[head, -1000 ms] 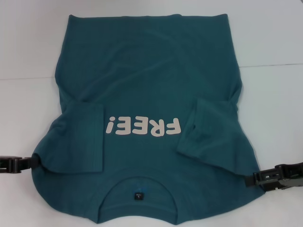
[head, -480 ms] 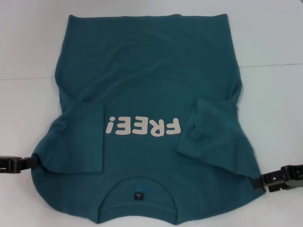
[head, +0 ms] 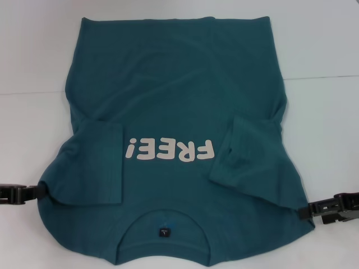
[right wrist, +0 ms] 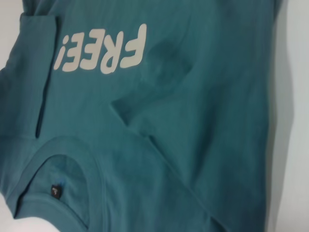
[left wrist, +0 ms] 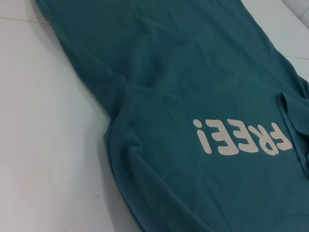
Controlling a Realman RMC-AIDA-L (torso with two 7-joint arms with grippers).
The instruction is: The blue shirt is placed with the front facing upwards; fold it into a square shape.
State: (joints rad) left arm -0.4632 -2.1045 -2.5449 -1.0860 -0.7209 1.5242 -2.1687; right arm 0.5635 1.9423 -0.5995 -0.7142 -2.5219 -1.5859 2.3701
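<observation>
On the white desk (head: 325, 50) before me lies the blue shirt (head: 174, 101), front up, sleeves folded inward. My left gripper (head: 39, 192) and right gripper (head: 303, 212) touch its shoulder edges; I cannot tell their grip.

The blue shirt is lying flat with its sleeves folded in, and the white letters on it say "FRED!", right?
Almost. The blue shirt lies flat with both sleeves folded in, but the white letters say "FREE!", not "FRED!". The head view shows them, upside down from there.

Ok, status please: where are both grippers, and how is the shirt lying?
Left gripper at shirt shoulder edge, right gripper at opposite shoulder. Shirt flat, front up, both sleeves folded in. Nothing in the way.
</observation>
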